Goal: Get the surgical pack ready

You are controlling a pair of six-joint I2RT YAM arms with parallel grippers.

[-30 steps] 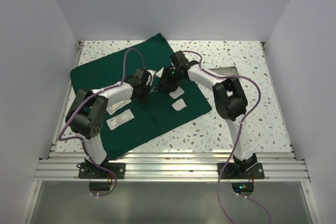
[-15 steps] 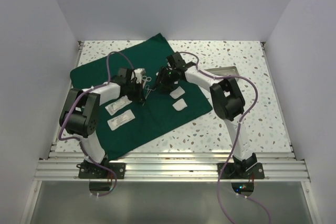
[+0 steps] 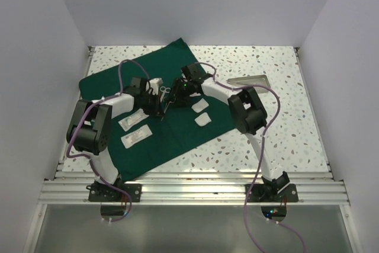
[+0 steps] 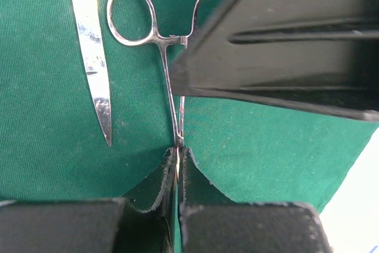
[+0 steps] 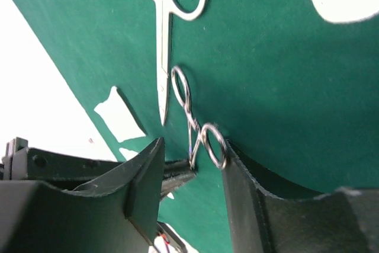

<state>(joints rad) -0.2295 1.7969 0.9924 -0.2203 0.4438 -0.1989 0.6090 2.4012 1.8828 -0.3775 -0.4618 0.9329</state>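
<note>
A dark green drape (image 3: 177, 137) lies spread on the table. On it, steel forceps (image 4: 172, 87) lie with their ring handles pointing away, and my left gripper (image 4: 176, 167) is shut on their tips. My right gripper (image 5: 193, 146) stands open over the ring handles (image 5: 194, 128), one ring touching its right finger (image 5: 243, 194). Steel scissors (image 5: 163, 45) lie on the cloth just beside the forceps. In the top view both grippers meet near the drape's middle, the left gripper (image 3: 161, 106) facing the right gripper (image 3: 175, 92).
Two white gauze pads (image 3: 200, 106) (image 3: 203, 119) lie on the drape right of the grippers. Two white packets (image 3: 131, 119) (image 3: 135, 137) lie to the left. A shallow steel tray (image 3: 249, 80) sits on the speckled table, off the cloth at the right.
My left gripper has shut on the forceps tips and drawn back to the left. My right gripper has followed to the left, leaving the steel tray uncovered.
</note>
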